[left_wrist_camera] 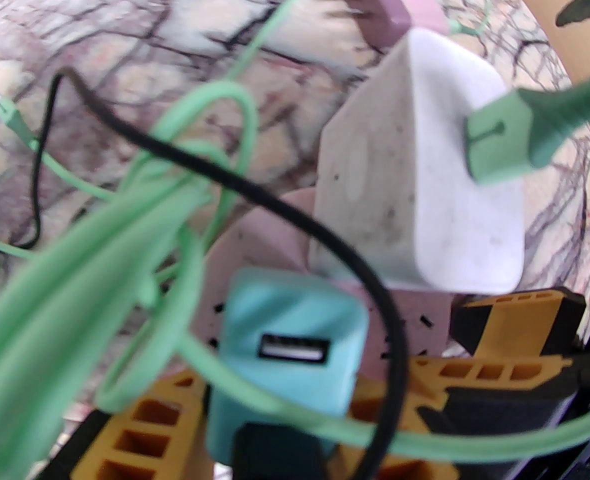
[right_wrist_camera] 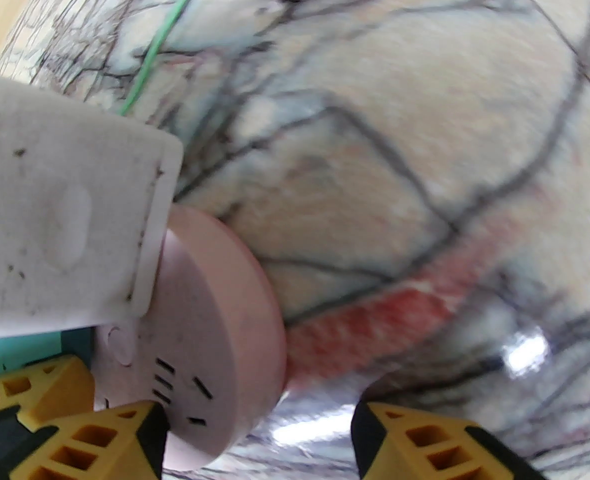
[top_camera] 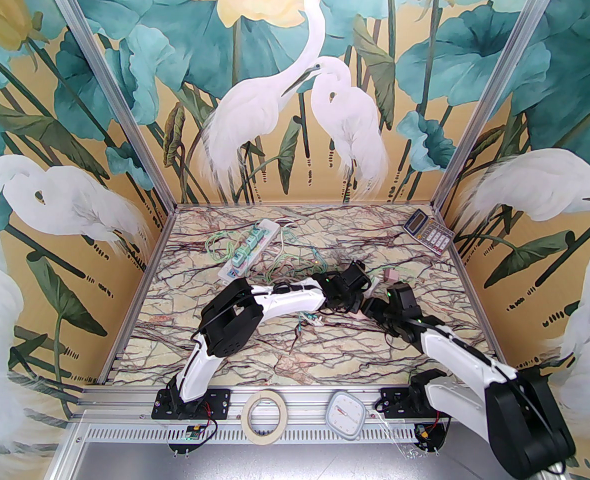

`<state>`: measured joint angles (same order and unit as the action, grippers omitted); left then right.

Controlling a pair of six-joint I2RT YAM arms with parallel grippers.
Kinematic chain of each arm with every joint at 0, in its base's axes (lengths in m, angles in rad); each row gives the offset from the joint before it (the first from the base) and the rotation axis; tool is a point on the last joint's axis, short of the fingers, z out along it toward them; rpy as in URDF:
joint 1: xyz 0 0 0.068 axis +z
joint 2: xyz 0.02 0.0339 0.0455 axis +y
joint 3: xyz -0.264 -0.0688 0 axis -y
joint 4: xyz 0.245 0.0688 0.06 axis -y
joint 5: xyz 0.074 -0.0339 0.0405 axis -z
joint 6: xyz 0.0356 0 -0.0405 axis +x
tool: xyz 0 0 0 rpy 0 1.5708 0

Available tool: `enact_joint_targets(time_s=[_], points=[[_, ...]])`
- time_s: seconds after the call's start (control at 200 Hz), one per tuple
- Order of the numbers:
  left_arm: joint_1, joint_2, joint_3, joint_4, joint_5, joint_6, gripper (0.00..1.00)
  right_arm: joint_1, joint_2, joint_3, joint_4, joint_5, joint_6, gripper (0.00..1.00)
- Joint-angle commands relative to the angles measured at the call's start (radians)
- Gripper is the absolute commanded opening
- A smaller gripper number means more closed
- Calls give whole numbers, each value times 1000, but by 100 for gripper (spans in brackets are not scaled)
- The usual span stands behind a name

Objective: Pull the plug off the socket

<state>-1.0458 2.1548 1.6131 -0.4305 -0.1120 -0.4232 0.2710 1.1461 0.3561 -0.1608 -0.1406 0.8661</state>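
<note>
A round pink socket (right_wrist_camera: 215, 328) is held off the table, with a white plug (left_wrist_camera: 415, 168) and a teal plug (left_wrist_camera: 290, 348) seated in its face. A green cable (left_wrist_camera: 515, 133) runs into the white plug. My left gripper (left_wrist_camera: 345, 348) is shut on the teal plug, its yellow fingers (left_wrist_camera: 505, 328) on either side. My right gripper (right_wrist_camera: 260, 443) is open just right of the socket, whose rim lies beside the left one of its fingers (right_wrist_camera: 100, 438). In the top view the left gripper (top_camera: 352, 280) and right gripper (top_camera: 370, 305) meet at centre right.
A loose pink plug (top_camera: 391, 274) lies on the marble just beyond the grippers. Green cables (top_camera: 285, 263) trail back to a white power strip (top_camera: 247, 248) at the far left. A calculator (top_camera: 427, 230) sits in the far right corner.
</note>
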Motion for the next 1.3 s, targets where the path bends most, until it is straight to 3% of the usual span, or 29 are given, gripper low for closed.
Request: enact_joint_targets(time_s=[0.0,0.24,0.53,0.74,0.845,1.025,1.18,1.295], points=[[-10,4,23,-4,35,-9,35,11,119,-24,130,-88,-18,57],[-6,-43,20,-8,15,9,34,17,137,-6,101,-56,-19,46],[-98,-38,6,-3,-175,84,34,31,190,19,90,-49,-21,42],[-81,-48,-14,17,-66,30,33,50,245,45,69,-33,-12,38],[-26,-82,-53,43,32,-35,32,60,258,43,74,-28,-7,32],[79,-161,-173,157,217,-143,32,68,278,43,83,-23,-4,32],[76,-172,-167,145,202,-116,33,67,281,46,81,-21,-6,32],[36,-147,-123,85,119,-70,33,69,277,45,80,-23,-6,32]])
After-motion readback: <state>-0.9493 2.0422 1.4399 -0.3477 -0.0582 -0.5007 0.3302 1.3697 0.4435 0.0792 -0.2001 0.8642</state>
